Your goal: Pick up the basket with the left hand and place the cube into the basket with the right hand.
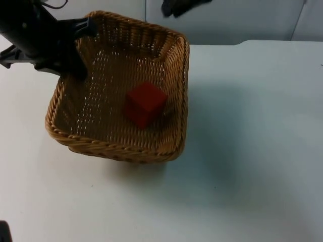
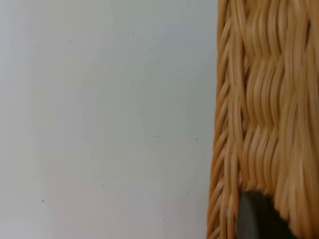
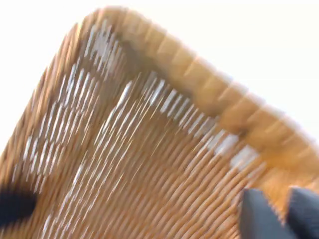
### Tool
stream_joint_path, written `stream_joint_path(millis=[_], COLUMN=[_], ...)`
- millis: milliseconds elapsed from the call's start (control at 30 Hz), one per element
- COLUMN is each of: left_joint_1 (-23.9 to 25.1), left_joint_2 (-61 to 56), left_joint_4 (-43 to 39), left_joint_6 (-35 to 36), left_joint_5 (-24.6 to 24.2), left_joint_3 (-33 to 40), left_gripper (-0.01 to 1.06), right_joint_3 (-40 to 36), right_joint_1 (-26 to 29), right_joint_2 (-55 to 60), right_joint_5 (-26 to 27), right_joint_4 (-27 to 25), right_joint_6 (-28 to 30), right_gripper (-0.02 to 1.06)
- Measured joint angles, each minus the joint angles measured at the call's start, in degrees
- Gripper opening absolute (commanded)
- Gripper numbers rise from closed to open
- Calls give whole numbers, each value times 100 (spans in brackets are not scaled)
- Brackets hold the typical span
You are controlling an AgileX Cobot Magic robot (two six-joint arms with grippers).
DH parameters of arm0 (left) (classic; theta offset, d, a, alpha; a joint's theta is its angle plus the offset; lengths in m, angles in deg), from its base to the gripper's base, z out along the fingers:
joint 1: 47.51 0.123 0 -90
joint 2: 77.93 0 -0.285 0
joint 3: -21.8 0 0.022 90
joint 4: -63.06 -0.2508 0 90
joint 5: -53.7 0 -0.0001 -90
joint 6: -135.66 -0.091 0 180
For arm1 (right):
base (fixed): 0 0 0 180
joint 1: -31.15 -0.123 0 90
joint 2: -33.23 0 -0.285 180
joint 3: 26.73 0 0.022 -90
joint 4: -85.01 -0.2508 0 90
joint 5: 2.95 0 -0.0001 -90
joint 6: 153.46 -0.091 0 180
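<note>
A white table (image 1: 242, 166) was seen from above, bare at its near edge. Farther back, a woven wicker basket (image 1: 118, 146) was held tilted, its near wall raised off the table above its shadow. A red cube (image 1: 145, 104) was lying inside the basket, on its woven floor. Beyond, the left gripper (image 1: 75, 48) was clamped on the basket's far-left rim. Farthest away, the right gripper (image 1: 174, 7) was raised by the grey partition wall (image 1: 227, 20); whether its fingers were parted could not be told.

You see the left tool (image 1: 81, 48) largely hidden behind the basket (image 1: 171, 91) rim; its grip stays unclear.
</note>
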Motion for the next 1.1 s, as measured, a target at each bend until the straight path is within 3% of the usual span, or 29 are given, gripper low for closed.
stream_joint_path(millis=[100,133,267,400,600,700,867,1100], left_joint_1=[0,0,0,0,0,0,0,0], left_joint_2=[0,0,0,0,67,193,671,1108], left_joint_4=[-10,-10,-10,-10,140,539,2092,2731], left_joint_6=[0,0,0,0,-306,-653,-1748,-2251], left_joint_5=[-23,-23,-23,-23,-60,-150,-351,-411], left_joint_3=[0,0,0,0,0,0,0,0], left_gripper=[0,0,0,0,0,0,0,11], right_joint_3=[1272,1272,2522,2984,3044,3044,3044,3044], right_joint_1=[418,418,887,1313,1750,1750,1672,1460], right_joint_2=[-28,-28,-101,-158,-230,-230,-230,-230], right_joint_5=[-215,-215,-948,-1175,-1256,-1279,-1302,-1302], right_joint_4=[382,382,1197,1602,1352,1273,1183,1041], right_joint_6=[-399,-399,-745,-1145,-1459,-1423,-1300,-1169], right_gripper=[0,0,0,0,0,0,0,0])
